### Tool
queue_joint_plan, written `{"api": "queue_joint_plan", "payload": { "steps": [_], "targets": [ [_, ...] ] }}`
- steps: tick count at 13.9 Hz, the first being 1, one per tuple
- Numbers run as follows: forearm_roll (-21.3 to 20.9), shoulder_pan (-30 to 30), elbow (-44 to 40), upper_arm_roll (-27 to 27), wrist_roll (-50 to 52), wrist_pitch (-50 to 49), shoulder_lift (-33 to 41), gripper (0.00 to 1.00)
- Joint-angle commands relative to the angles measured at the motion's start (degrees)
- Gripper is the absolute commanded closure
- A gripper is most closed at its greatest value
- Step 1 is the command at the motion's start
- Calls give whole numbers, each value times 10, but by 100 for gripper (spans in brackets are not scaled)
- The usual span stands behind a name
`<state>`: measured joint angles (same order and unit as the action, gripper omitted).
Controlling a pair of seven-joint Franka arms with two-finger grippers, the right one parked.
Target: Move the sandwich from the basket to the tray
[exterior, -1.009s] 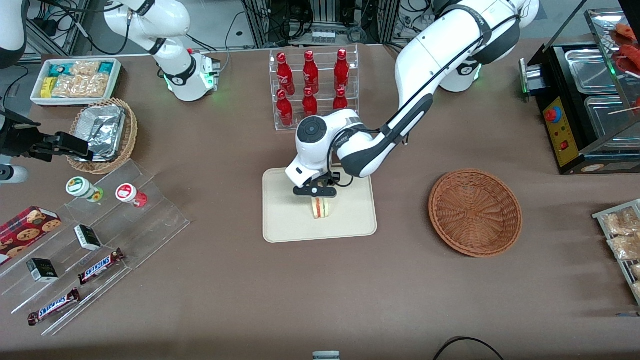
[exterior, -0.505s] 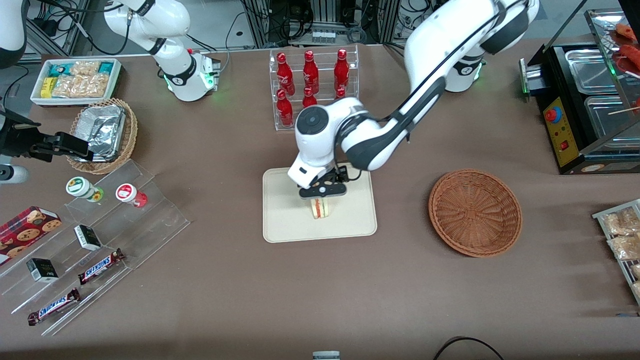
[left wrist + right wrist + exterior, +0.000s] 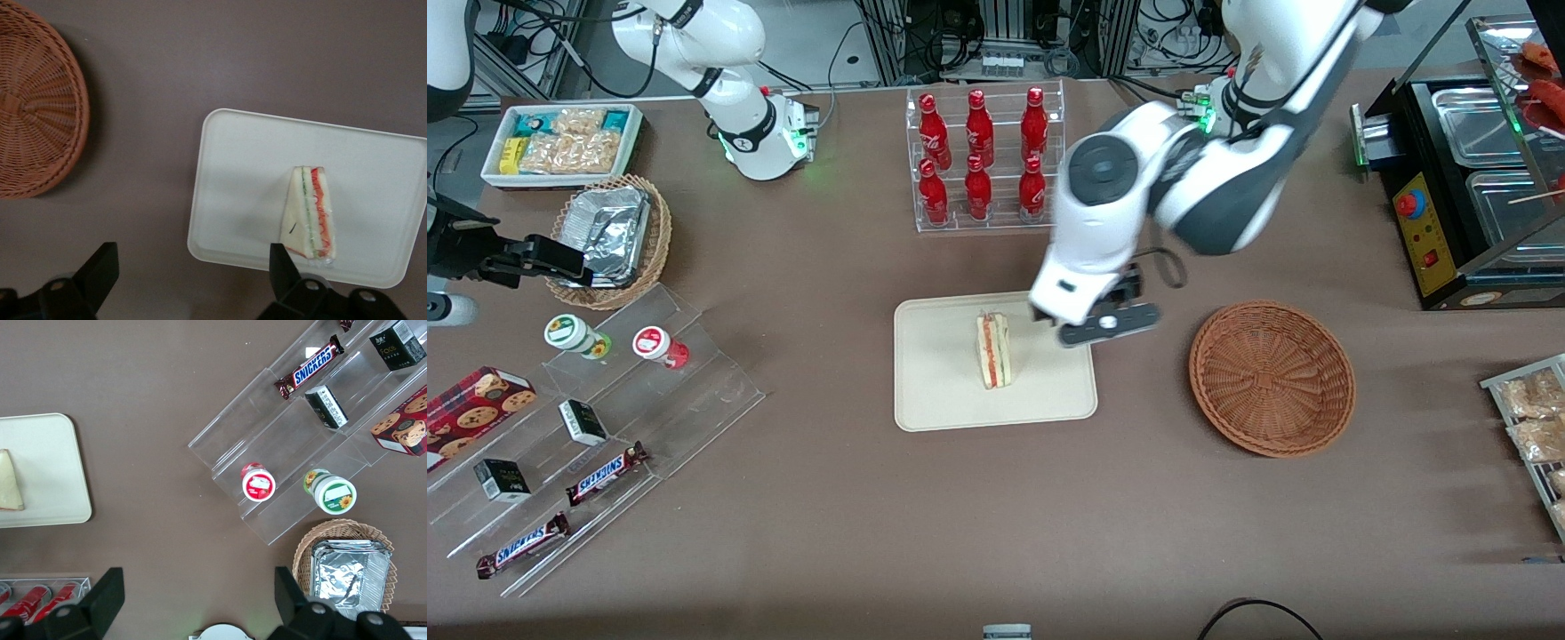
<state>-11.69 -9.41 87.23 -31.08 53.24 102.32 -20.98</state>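
Since letting go, gripper (image 3: 1104, 325) open, lifted toward basket (image 3: 1272, 378), sandwich (image 3: 993, 350) on tray (image 3: 938, 391).

Red-and-green-striped white sandwich (image 3: 994, 349), cream tray (image 3: 934, 391), reddish-brown woven basket (image 3: 1272, 378).

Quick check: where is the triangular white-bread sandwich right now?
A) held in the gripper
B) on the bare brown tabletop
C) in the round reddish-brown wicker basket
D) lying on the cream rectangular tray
D: the triangular white-bread sandwich lies on the cream rectangular tray, the left gripper is open above the tray's edge, and the round reddish-brown wicker basket holds nothing.
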Motion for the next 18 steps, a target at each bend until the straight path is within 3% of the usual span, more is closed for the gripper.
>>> {"api": "queue_joint_plan", "payload": {
  "steps": [1,4,5,11,18],
  "targets": [
    [39,54,42,-1,-79,-44,76,1],
    [46,105,44,-1,-173,-100,110,1],
    [67,113,46,7,-221,-114,128,1],
    [86,106,111,163,-428,-134,226,1],
    [92,97,122,274,-506,-154,279,1]
  ]
}}
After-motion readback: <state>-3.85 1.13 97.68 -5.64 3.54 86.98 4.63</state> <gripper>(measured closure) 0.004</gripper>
